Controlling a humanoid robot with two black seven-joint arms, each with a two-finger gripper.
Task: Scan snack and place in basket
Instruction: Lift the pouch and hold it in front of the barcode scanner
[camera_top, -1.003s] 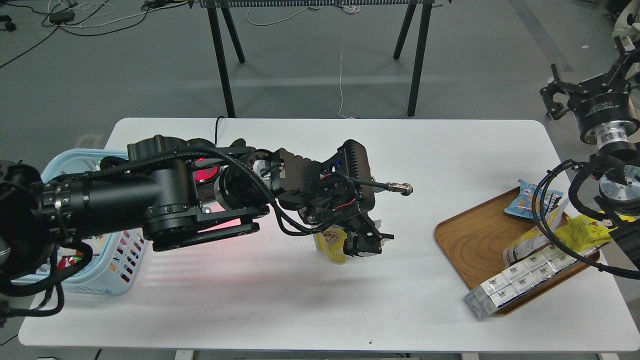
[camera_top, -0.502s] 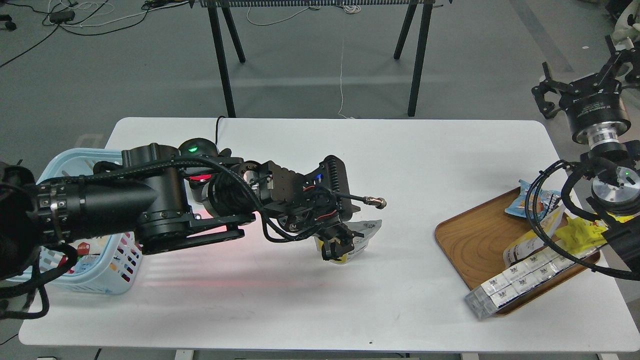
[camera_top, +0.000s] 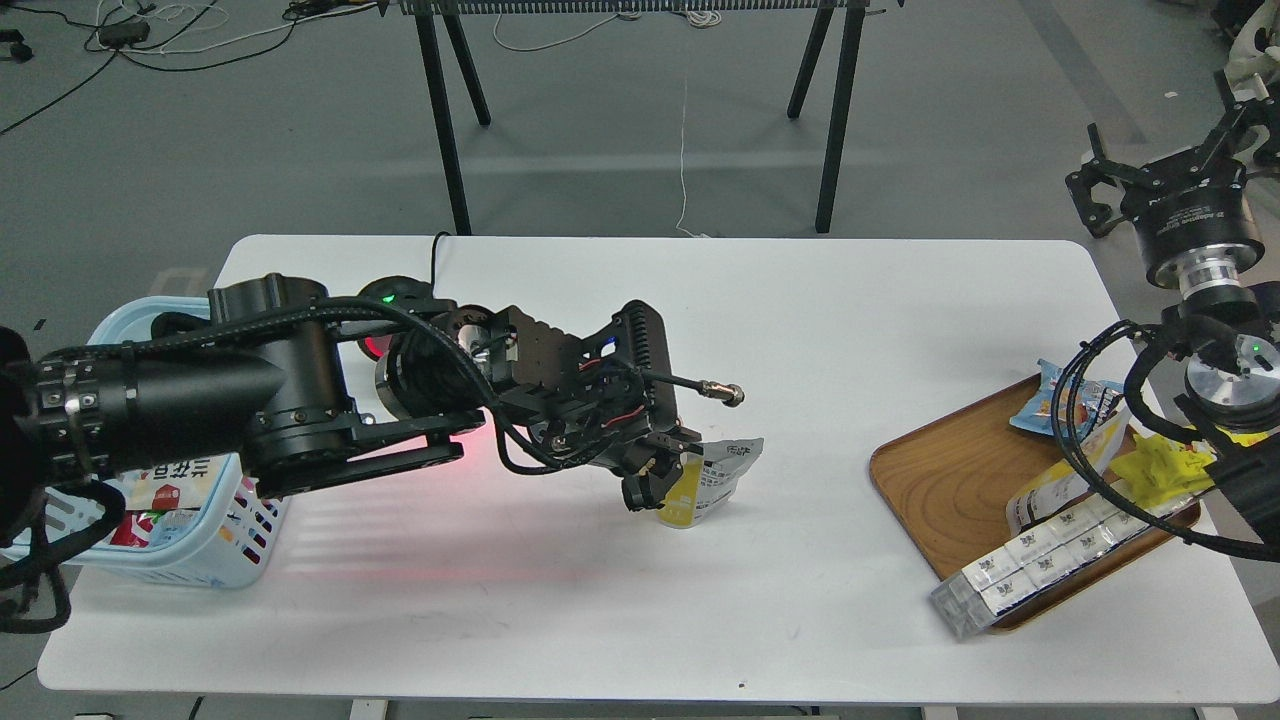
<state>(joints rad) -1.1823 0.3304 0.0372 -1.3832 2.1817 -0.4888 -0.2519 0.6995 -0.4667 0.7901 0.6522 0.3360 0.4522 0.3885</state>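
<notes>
The snack (camera_top: 712, 478), a yellow-and-white pouch with black print, stands tilted on the white table (camera_top: 640, 620) near the middle. My left gripper (camera_top: 655, 478) is low against the pouch's left side. Its dark fingers blur together, so I cannot tell whether they grip the pouch. The light blue basket (camera_top: 215, 572) sits at the table's left edge, partly hidden by my left arm, with packets inside. My right gripper (camera_top: 1165, 150) is raised off the table's far right corner, its fingers spread and empty.
A scanner (camera_top: 392, 322) with a red glow and a green light sits behind my left arm. A brown wooden tray (camera_top: 940, 480) at the right holds a blue cookie packet (camera_top: 1055, 400), a bright yellow packet (camera_top: 1165, 465) and a strip of white boxes (camera_top: 1035, 565).
My left arm has drawn back to the left and lowered, uncovering the pouch's white printed side. The pouch has hardly shifted. The right gripper has hardly moved.
</notes>
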